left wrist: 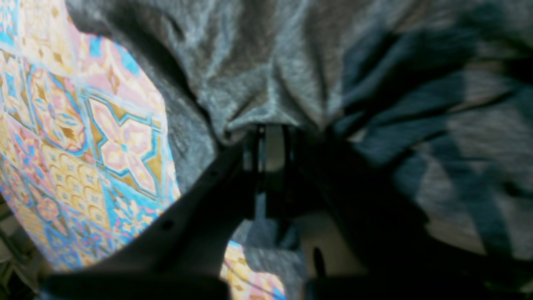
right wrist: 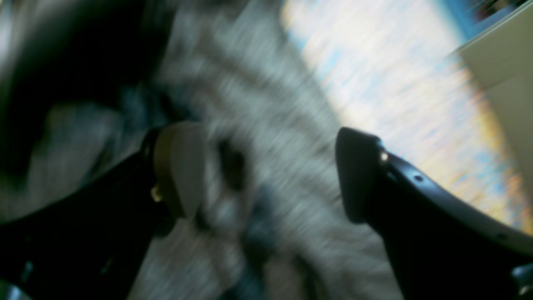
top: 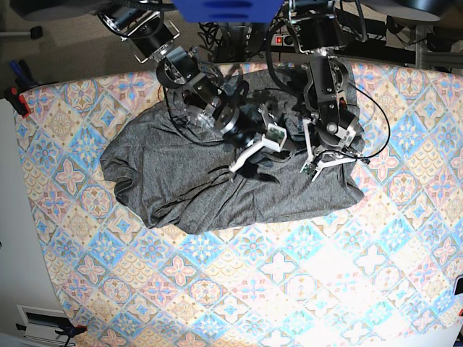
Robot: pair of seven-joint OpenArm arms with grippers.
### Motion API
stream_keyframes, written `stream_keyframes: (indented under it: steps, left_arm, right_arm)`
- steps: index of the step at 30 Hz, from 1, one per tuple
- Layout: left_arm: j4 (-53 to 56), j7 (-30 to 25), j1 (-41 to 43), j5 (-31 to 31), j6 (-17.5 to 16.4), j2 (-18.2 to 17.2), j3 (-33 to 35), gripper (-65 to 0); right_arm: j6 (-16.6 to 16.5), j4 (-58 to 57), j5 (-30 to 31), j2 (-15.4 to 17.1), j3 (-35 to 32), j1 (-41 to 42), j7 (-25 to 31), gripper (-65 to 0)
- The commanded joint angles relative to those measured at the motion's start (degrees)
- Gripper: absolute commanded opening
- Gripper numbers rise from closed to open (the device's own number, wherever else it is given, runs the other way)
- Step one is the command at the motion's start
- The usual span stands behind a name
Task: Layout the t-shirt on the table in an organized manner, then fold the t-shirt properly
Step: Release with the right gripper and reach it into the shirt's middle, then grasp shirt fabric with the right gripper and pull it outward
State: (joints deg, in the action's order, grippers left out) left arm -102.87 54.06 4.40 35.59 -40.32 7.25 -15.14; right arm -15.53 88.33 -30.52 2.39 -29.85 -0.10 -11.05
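Observation:
The dark grey t-shirt (top: pixel 181 181) lies crumpled and spread across the back middle of the patterned table (top: pixel 325 275). My left gripper (top: pixel 318 165) is down on the shirt's right part. In the left wrist view, the left gripper (left wrist: pixel 270 135) is shut on a bunched fold of the t-shirt (left wrist: pixel 258 75), which puckers at the tips. My right gripper (top: pixel 252 165) hovers over the middle of the shirt. Its fingers stand wide apart in the blurred right wrist view, where the right gripper (right wrist: pixel 266 171) has only grey t-shirt (right wrist: pixel 291 216) lying beneath the gap.
Cables and power gear (top: pixel 289 36) crowd the back edge behind the arms. A red clamp (top: pixel 18 101) grips the table's left edge. Bare patterned cloth (top: pixel 239 303) stretches across the front half, and the table's front-left corner (top: pixel 43 318) drops off to a white floor.

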Motion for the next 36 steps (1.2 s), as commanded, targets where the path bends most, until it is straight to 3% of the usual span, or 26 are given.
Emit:
stream_keyframes:
  steps: [1,7,13,18,23,27,30,32,36]
  left_arm:
    - [-3.4,-0.5,-0.9,0.0,0.3,0.6,0.3,-61.7]
    - [-11.9,-0.5,-0.5,0.0,0.3,1.8,0.4,-61.6]
    - [-12.1,-0.5,-0.8,0.1,0.3,1.8,1.7,-61.6]
    - [-12.1,-0.5,-2.6,-0.2,0.3,1.8,1.6,-61.6]
    - [-12.1,-0.5,-4.5,0.1,0.3,1.8,1.4,-61.6]
    - [-12.1,-0.5,-5.0,0.1,0.3,1.8,1.4,-61.6]
    - [-12.1,-0.5,-4.8,0.1,0.3,1.8,1.4,-61.6]
    - [-12.1,-0.5,-4.7,0.1,0.3,1.8,1.4,-61.6]
    - [-12.1,-0.5,-5.0,0.1,0.3,1.8,0.9,-61.6]
  right_arm:
    - [1.0,2.3,0.1,-0.5,1.9,0.9,1.2,-18.5]
    - [1.0,4.7,0.1,-0.6,10.9,0.9,1.2,-18.5]
    - [0.9,4.0,0.3,-0.6,21.4,1.4,1.2,-18.5]
    - [0.7,0.5,6.8,-0.2,30.3,1.4,1.2,-18.6]
    - [-8.1,-5.5,14.7,0.0,42.5,5.6,-1.3,-18.6]
    - [-15.3,-9.7,16.1,0.1,51.3,12.4,-3.1,-18.6]
    - [-15.6,-14.3,15.9,1.1,54.7,14.6,-3.1,-18.6]
    - [-15.6,-16.9,16.1,3.5,54.7,14.7,-3.1,-18.6]
    - [-15.7,-20.6,16.1,5.1,54.7,14.8,-3.1,-18.6]
